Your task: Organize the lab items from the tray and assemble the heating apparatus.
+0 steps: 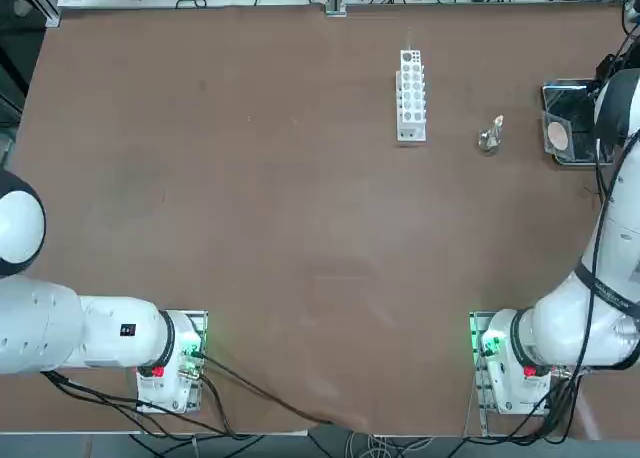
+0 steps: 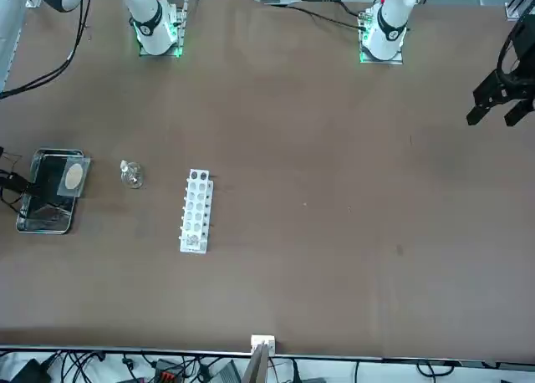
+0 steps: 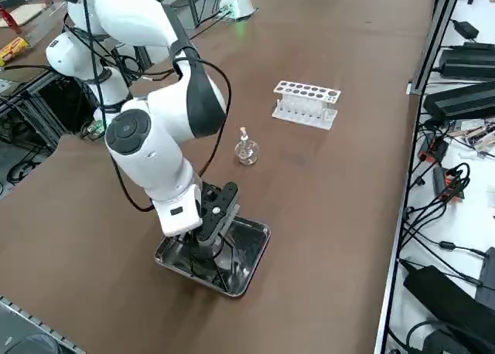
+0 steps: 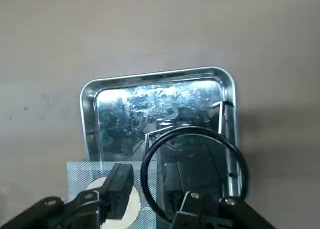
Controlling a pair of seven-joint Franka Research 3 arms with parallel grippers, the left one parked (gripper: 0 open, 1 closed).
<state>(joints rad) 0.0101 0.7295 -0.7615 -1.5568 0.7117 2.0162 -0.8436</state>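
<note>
Claw over the tray

My right claw (image 4: 145, 189) sits partly open above the tray (image 4: 90, 114), fingers straddling the stand's ring (image 4: 235, 154), mesh (image 4: 80, 174) beside; burner (image 1: 490, 138) and rack (image 1: 411, 95) nearby.

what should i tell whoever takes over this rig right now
Right gripper: above the tray, its fingers either side of the wire stand's ring; no firm grip evident yet.
Still in the tray: the wire stand and the square mesh.
Glass burner already stands on the table between the tray and the white rack.
Done: burner out.
Left: lift out the stand, set it over the burner, lay the mesh on top.
</note>
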